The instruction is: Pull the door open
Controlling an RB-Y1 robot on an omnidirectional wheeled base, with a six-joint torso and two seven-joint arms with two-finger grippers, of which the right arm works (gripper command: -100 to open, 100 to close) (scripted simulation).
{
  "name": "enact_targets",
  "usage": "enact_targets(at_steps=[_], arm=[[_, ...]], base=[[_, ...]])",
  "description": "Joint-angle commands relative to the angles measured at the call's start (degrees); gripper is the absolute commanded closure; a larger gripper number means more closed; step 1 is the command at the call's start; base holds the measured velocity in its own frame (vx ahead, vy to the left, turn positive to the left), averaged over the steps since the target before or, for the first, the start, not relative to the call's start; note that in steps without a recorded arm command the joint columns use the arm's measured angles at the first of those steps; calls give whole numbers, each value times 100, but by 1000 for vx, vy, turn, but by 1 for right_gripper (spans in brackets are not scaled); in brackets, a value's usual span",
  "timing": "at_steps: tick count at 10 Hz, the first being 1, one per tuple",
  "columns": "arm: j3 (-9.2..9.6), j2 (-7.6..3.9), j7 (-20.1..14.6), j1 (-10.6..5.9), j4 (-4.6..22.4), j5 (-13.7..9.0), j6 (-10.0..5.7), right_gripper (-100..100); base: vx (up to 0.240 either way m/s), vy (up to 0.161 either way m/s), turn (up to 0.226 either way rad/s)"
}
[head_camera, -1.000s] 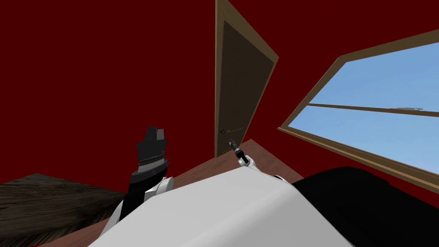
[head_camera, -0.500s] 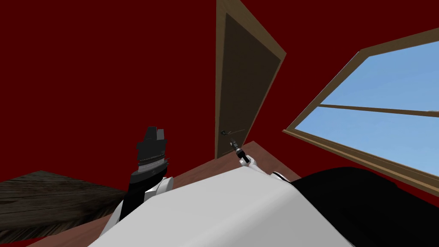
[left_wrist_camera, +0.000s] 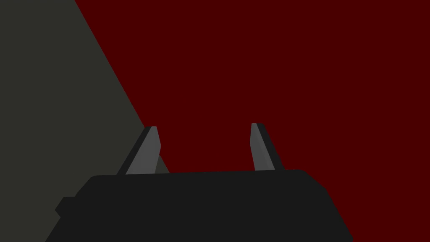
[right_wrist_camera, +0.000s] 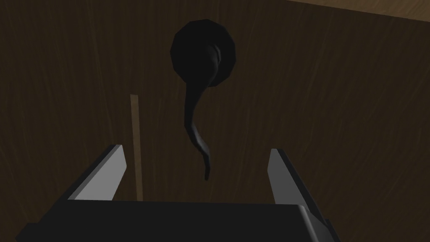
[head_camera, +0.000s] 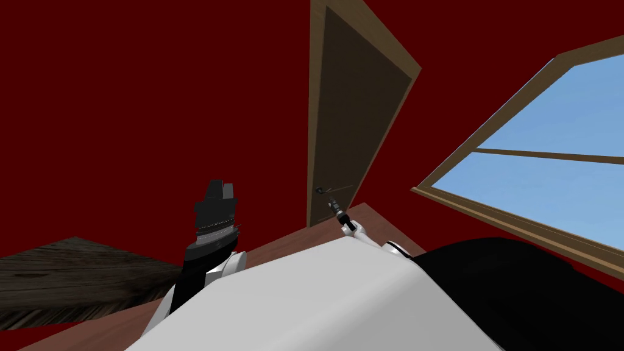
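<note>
Door handle (right_wrist_camera: 196,110) faces the right gripper (right_wrist_camera: 195,148), fingers (right_wrist_camera: 105,176) parted; my view has swung.

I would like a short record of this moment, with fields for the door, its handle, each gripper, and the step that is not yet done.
door: dark brown door in a lighter frame, looks shut
right gripper: right gripper open, facing the door
handle: dark lever handle, tip between the right fingers, untouched
left gripper: left gripper open, raised left of the door
not yet done: gripping the handle
</note>
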Motion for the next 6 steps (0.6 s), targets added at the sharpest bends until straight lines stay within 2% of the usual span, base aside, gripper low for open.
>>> enact_targets(at_steps=[1,2,3,4,6], arm=[[-37,-27,-29,-85,208,-20,-105,-100],[-62,-41,-41,-137,328,-33,-154,-100],[-117,-72,-67,-249,586,-62,-260,-100],[-117,-72,-67,-249,586,-62,-260,-100],[-173,-105,-95,-366,855,-91,-371,-100]], base=[[57,44,95],[55,40,69],[82,51,158],[72,30,74],[61,6,82]])
